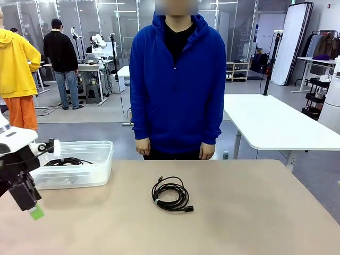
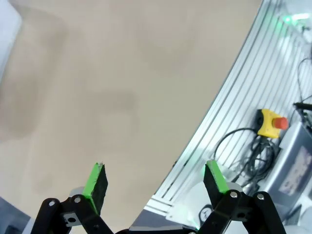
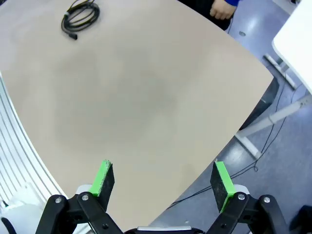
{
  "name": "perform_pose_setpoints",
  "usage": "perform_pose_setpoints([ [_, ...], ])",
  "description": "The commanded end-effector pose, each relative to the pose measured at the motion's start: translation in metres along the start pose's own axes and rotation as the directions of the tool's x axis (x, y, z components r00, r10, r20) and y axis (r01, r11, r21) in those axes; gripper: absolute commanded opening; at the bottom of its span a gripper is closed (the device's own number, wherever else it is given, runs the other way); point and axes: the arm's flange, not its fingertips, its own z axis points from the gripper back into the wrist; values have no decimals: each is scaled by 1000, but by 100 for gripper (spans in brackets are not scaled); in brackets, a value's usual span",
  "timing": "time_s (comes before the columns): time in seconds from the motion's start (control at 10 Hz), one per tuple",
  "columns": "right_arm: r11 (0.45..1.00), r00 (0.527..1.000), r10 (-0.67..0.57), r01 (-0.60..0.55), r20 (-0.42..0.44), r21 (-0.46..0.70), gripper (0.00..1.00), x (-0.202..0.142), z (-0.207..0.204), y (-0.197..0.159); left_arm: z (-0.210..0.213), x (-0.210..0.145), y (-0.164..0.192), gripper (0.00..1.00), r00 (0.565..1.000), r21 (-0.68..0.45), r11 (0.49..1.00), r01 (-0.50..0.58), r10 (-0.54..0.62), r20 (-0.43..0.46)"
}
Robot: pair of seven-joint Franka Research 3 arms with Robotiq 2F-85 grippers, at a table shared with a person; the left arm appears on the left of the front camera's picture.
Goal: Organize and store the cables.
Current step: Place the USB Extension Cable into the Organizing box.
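Observation:
One cable [image 1: 170, 194], a thin black cord in a round coil with plug ends, lies on the tan table's middle. In the right wrist view this cable [image 3: 80, 17] sits far off at the top left. A second coiled cable [image 1: 68, 161] rests inside the clear plastic bin [image 1: 101, 169] at the table's back left. My left gripper [image 1: 32, 208] hangs low at the left edge, in front of the bin. In its wrist view the left gripper [image 2: 156, 183] is open and holds nothing. My right gripper [image 3: 163, 180] is open too, above bare table.
A person in a blue hoodie stands at the far side, hands [image 1: 142, 147] hanging down. Under my left gripper runs the table's near edge with a ribbed metal rail [image 2: 229, 112], a yellow emergency stop button [image 2: 271, 123] and loose wires. The table's right corner [image 3: 265, 78] drops to the floor.

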Motion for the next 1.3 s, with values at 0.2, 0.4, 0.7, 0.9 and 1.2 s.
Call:
perform_pose_setpoints([
  [0.2, 999, 999, 49, -49, 12, 6, 100, -2, -2, -1, 5, 19, -4, 100, 988, -28, 995, -98, 101, 113],
  [0.4, 999, 999, 49, -49, 12, 6, 100, -2, -2, -1, -2, 13, -4, 100, 998, -30, 998, -54, 55, 40],
  [0.7, 999, 999, 49, -49, 12, 6, 100, -2, -2, -1, -2, 13, -4, 100, 998, -30, 998, -54, 55, 40],
  [0.9, 999, 999, 49, -49, 12, 6, 100, -2, -2, -1, -3, 28, -20, 100, 997, 26, 998, -65, 64, 36],
  [1.2, 999, 999, 49, -49, 12, 6, 100, -2, -2, -1, -29, 99, -41, 100, 998, 100, 993, -57, 57, -1],
])
